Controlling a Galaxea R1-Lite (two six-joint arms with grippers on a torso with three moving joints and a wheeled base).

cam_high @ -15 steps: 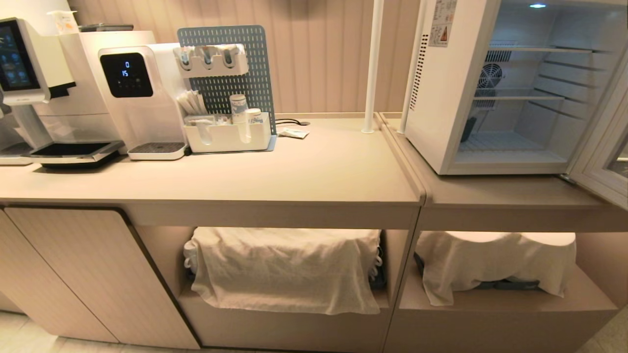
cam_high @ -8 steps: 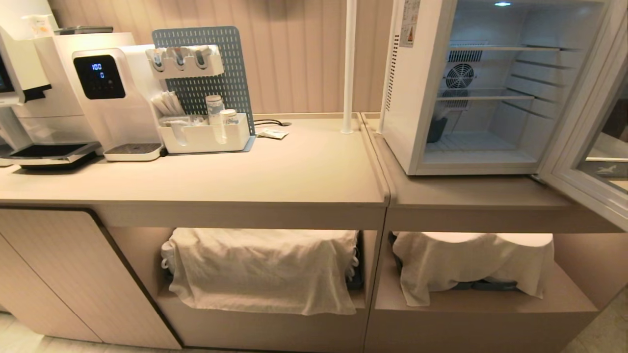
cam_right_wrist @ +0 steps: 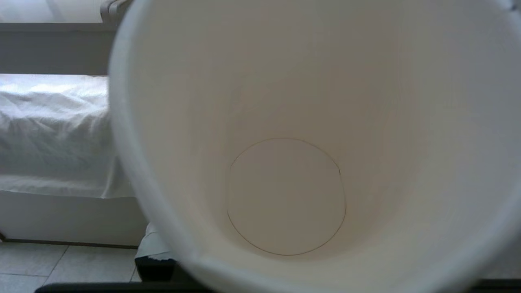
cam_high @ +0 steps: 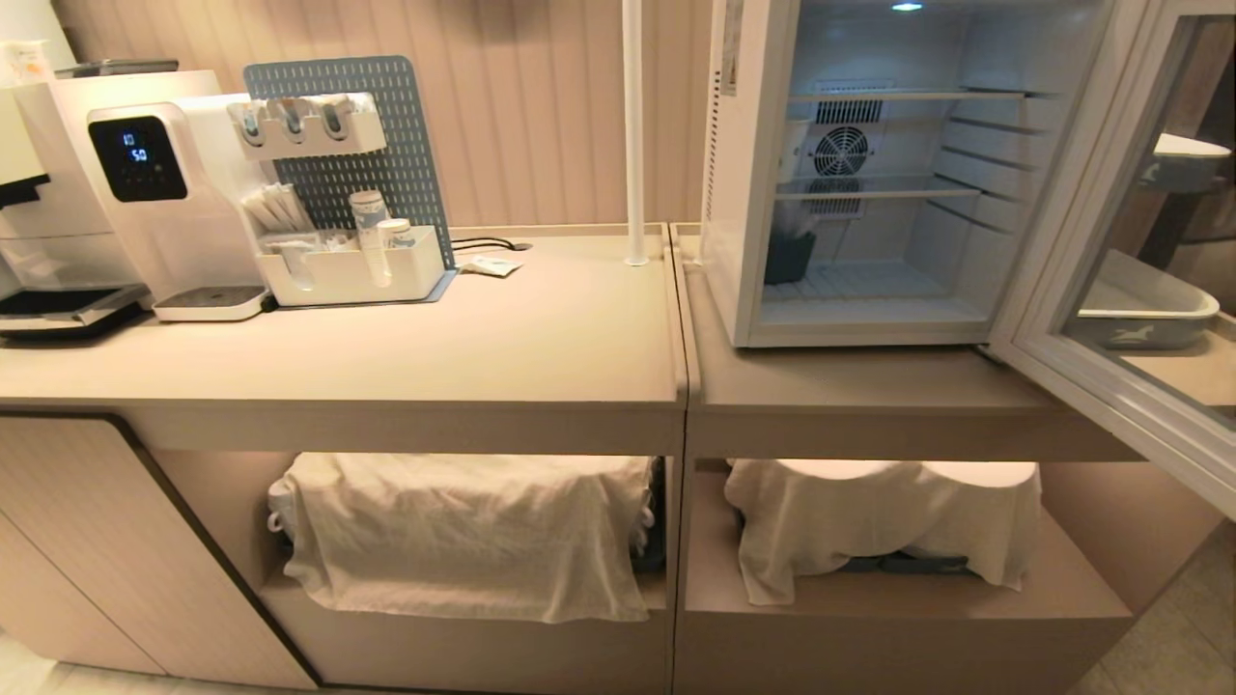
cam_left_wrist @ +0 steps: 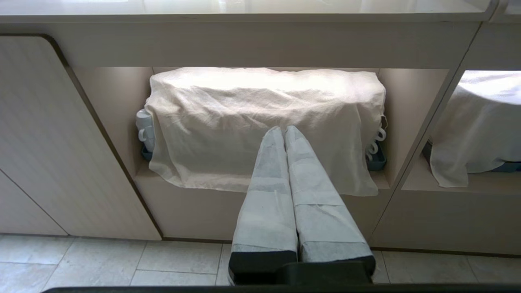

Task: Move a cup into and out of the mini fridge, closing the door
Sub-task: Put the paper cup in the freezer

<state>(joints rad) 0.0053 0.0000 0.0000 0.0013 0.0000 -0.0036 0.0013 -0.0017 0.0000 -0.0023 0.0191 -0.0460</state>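
the mini fridge is seen at the counter's right end, its door swung open. the cup is gripped by the right gripper, low below the counter edge, its mouth facing the wrist. the left gripper is closed and empty.

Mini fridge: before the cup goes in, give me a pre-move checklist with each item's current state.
1. Door swung open: ok, it hangs wide at the right of the mini fridge.
2. Cup in the right gripper: ok, its empty inside fills the right wrist view, with a fingertip showing below its rim.
3. Bottom shelf space: ok at centre; a dark container sits at the back left corner.
4. Left gripper out of the way: ok, shut, low before the cloth-covered shelf.
5. Arms near the fridge: not ok, neither shows in the head view.
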